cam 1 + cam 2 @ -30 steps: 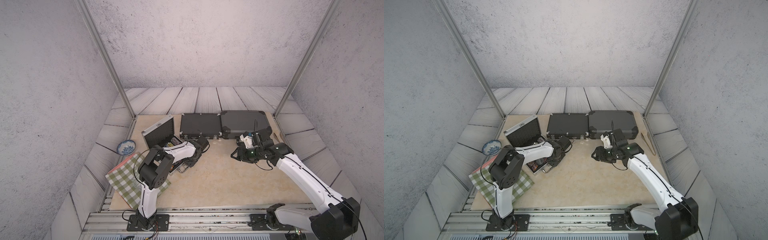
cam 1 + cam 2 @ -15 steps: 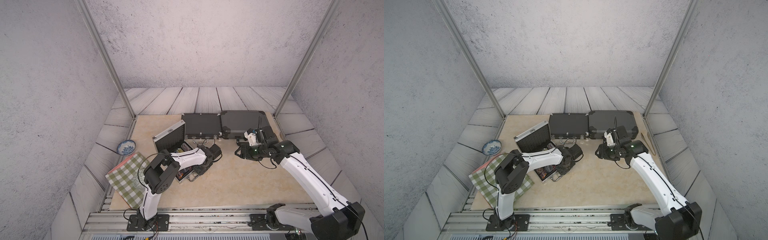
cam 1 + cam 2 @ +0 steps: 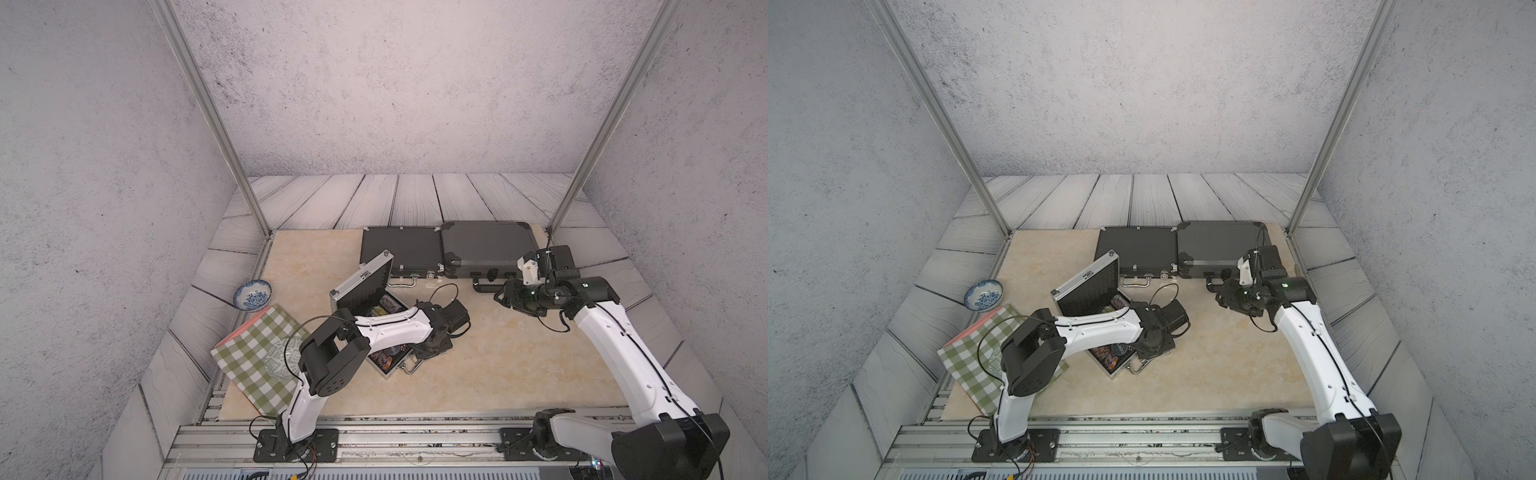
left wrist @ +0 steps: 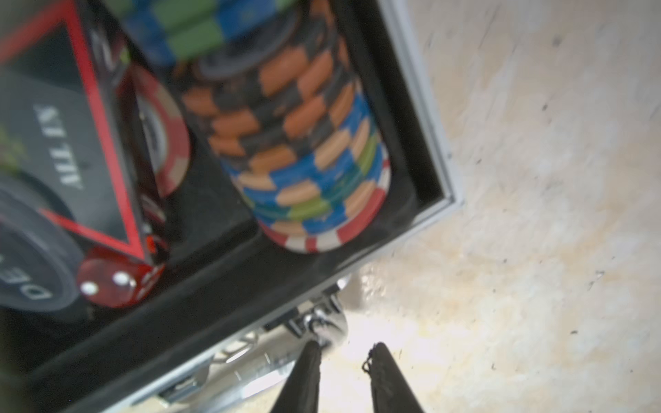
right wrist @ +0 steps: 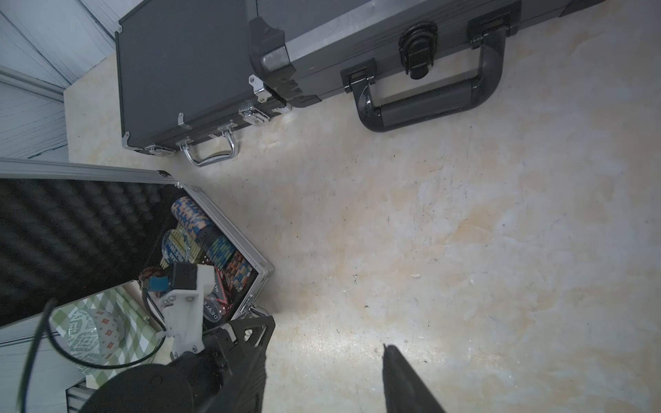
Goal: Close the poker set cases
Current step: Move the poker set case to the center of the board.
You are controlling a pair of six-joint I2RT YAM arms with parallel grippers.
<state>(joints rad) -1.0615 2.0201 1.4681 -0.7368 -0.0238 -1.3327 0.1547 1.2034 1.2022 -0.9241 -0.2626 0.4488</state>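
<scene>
- The open poker case lies near the middle of the beige mat, turned at an angle, its silver-edged lid tilted up and showing dark foam lining.
- In the left wrist view its tray holds stacked poker chips and a red die (both rather blurred).
- The left gripper sits low at the front corner of this case, beside its chrome handle. Its two fingertips stand a small way apart with only bare mat between them. One tip is very close to the chrome fitting; whether it touches I cannot tell.
- Two closed cases lie flat side by side, touching, at the back of the mat: a black case with a chrome handle and a larger dark case with a black handle.
- The right gripper hovers over bare mat in front of the larger case, jaws wide apart and holding nothing.
- A green checked cloth and a blue-patterned bowl sit off to the robot's left.
</scene>
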